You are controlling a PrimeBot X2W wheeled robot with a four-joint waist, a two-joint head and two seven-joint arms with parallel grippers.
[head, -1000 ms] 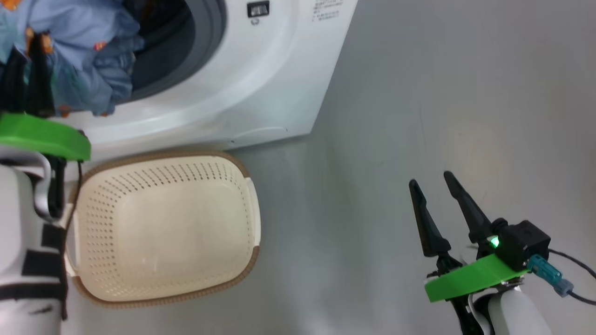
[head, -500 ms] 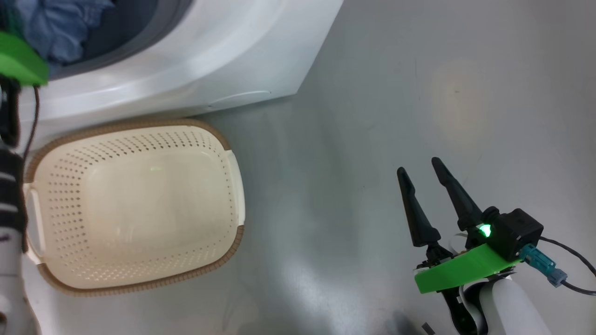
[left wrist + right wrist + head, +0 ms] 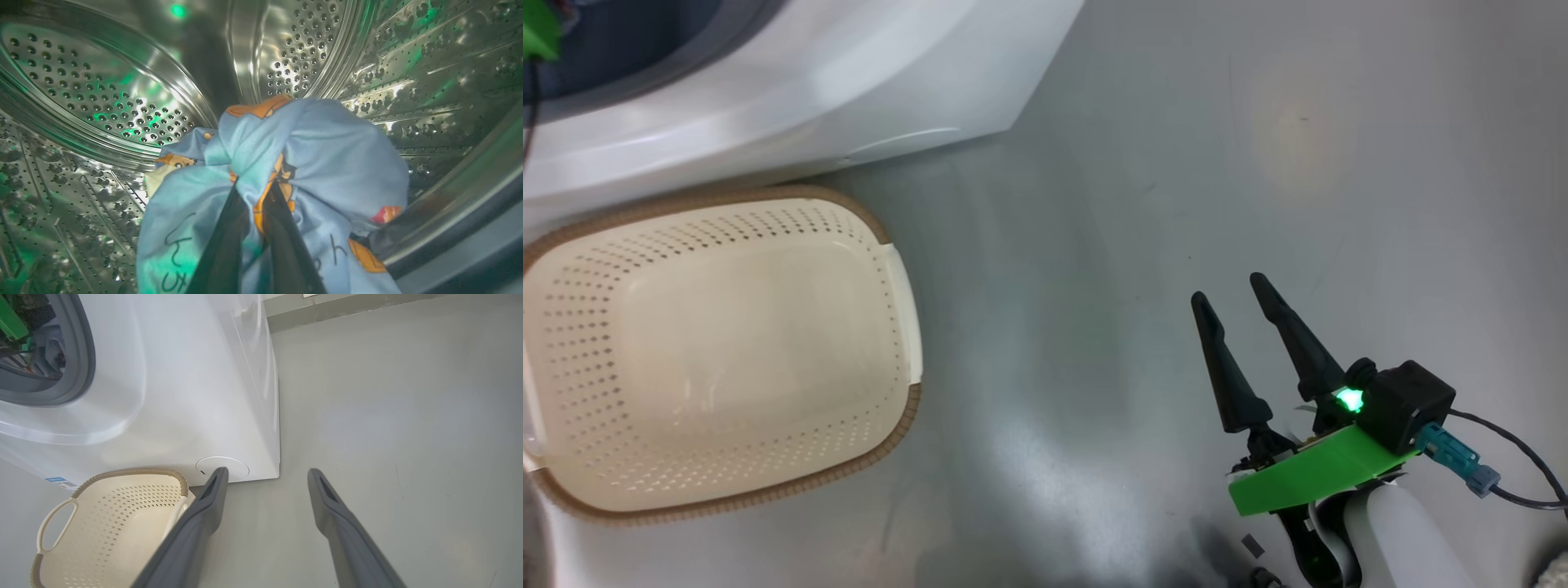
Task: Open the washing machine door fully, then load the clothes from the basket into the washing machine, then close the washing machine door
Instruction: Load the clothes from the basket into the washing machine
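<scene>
Steel drum (image 3: 102,94) surrounds our left fingers (image 3: 220,253), clamped on the blue garment (image 3: 339,163) — we should release deep inside; right fingers (image 3: 343,531) stand apart.

The basket (image 3: 727,198) is cream, dotted with rows of small holes, under a brown woven-look rim. The washing machine (image 3: 849,90) is glossy white, with a grey seal (image 3: 83,355) and a blue label (image 3: 61,482). Its drum (image 3: 102,94) is shiny perforated steel, tinged green. The garment (image 3: 343,155) is light blue with orange-brown cartoon prints. The floor (image 3: 1176,163) is plain grey.
</scene>
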